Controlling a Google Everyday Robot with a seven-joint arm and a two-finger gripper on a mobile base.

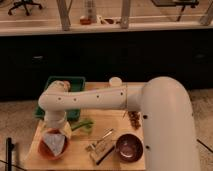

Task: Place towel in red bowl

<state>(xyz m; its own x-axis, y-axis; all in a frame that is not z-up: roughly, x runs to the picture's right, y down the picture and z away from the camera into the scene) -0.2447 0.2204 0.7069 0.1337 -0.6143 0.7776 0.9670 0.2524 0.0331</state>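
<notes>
Wooden table [115, 107] carries all items. Red bowl [46, 151] sits at the front left corner. Towel [55, 144], pale grey, lies bunched inside it, with a peak above the rim. White arm [95, 97] reaches from the right across the table and bends down at the left. Gripper [54, 131] hangs directly over the red bowl, at the towel's top. The wrist covers it, so how far open it is, and whether it holds the towel, cannot be told. Green tray [70, 82] stands at the rear left, behind the arm. Cup [115, 81] is near the tray. Dark bowl [129, 146] sits front right, well apart from the red bowl.
</notes>
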